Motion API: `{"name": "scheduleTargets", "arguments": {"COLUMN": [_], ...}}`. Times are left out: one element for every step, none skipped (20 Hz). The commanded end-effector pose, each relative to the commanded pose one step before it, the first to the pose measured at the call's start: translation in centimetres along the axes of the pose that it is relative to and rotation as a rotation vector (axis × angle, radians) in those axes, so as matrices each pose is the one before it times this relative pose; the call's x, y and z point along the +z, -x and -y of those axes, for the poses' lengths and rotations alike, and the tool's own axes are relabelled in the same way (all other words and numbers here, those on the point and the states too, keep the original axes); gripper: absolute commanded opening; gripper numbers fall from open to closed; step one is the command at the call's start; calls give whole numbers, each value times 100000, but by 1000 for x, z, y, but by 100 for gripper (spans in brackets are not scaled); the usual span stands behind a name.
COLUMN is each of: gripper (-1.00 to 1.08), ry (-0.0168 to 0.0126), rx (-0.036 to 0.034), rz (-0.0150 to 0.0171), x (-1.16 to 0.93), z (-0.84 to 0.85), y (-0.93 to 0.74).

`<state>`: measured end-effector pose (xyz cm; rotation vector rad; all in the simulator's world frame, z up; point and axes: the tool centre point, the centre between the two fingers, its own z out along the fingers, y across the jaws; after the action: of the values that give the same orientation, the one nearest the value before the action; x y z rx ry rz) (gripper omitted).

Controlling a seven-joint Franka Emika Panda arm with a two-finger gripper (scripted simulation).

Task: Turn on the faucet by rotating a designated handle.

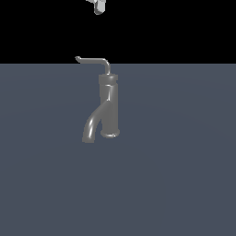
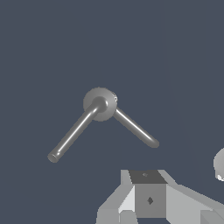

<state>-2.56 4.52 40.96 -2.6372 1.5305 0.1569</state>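
I hang high above the faucet (image 1: 109,105), only the pale tips of my gripper (image 1: 98,6) poking in at the top edge of the exterior view, well clear of everything below. So little of me shows that I cannot tell whether my jaws are spread or pressed together; my wrist view gives only part of my own grey housing, not the fingertips. The faucet stands upright on the flat blue-grey floor (image 1: 184,175), its thick spout (image 1: 92,125) curving down toward the exterior view's left. The handle (image 1: 94,60) rises from the top of the body, bends at a right angle and runs out to the exterior view's left, ending in a small upturned tip. Nothing of mine touches it.
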Motion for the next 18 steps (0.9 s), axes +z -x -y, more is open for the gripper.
{"name": "scheduleTargets", "arguments": {"gripper": [-100, -100, -100, -100, -100, -100, -100, -100, -100, -100, -100, -100, -100, -100, -100, -100, -100, -100], "ry": [115, 58, 54, 48, 41, 33, 23, 12, 0, -13, -27, -43, -59, -77, -96, -115, -136, -157], "rx": [6433, 2503, 2499, 2493, 2487, 2480, 2473, 2466, 2458, 2449, 2440, 2431, 2421, 2410, 2400, 2389, 2377, 2358], "rz": [-446, -229, -252, -273, -295, -316, -337, -357, -377, -396, -415, -433, -450, -466, -482, -496, -509, -520], "x": [789, 324, 330, 335, 341, 346, 351, 355, 360, 364, 368, 372, 376, 380, 383, 386, 390, 391], "z": [1278, 502, 502, 501, 499, 497, 494, 490, 486, 481, 475, 469, 462, 455, 447, 438, 429, 417], "y": [-293, -76, -60, -42, -25, -7, 10, 28, 45, 63, 80, 97, 115, 132, 148, 165, 181, 197]}}
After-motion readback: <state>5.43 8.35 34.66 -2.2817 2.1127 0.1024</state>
